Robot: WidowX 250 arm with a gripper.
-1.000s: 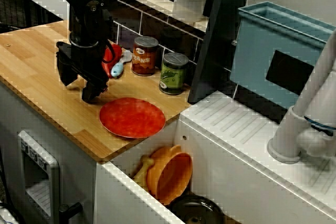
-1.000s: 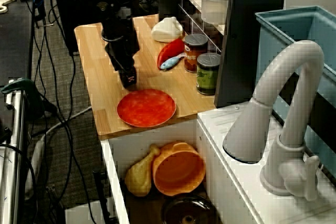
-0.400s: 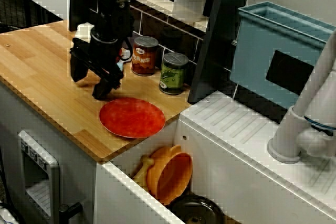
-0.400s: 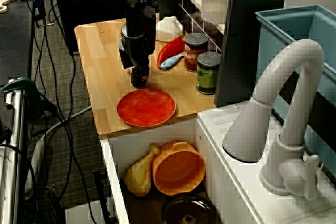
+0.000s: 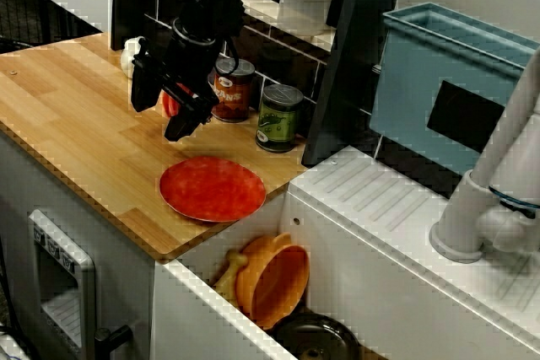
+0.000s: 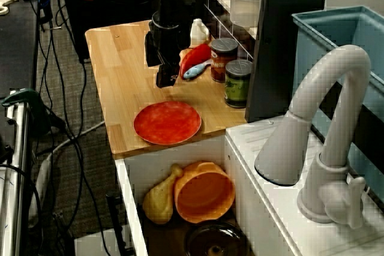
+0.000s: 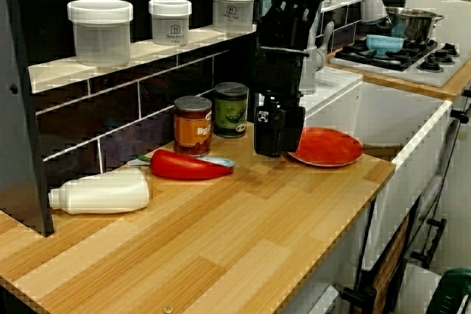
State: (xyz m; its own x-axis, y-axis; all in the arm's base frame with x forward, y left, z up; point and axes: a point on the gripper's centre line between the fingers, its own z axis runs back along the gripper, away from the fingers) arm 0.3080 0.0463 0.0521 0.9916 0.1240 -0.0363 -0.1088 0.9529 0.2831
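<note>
Pepper (image 7: 180, 167): red, lies flat on the counter (image 7: 243, 248), left of centre in the counter-level view, just in front of the orange can (image 7: 193, 126). Its pointed end meets a small blue toy (image 7: 218, 161); cannot tell whether the two overlap.

Gripper (image 5: 159, 120): black, hangs fingers-down, upper left in the high view. Jaws stand spread, nothing between them. From that angle a bit of the pepper shows through the gap. In the counter-level view the gripper sits mid-frame, right of the pepper and apart from it, between pepper and plate (image 7: 327, 146). Cannot tell whether the fingertips touch the wood.

Plate: red-orange, flat, near the counter's front corner, lower centre-left in the high view.

Green can (image 7: 231, 110): just beside the orange can, both upright against the dark tiled wall.

Bottle (image 7: 99, 193): white, on its side, far left in the counter-level view.

Three lidded jars (image 7: 170, 21) stand on the shelf (image 7: 140, 53) above the cans.

Below the plate in the high view, a sink holds an orange bowl (image 5: 274, 280) tilted on its edge.
</note>
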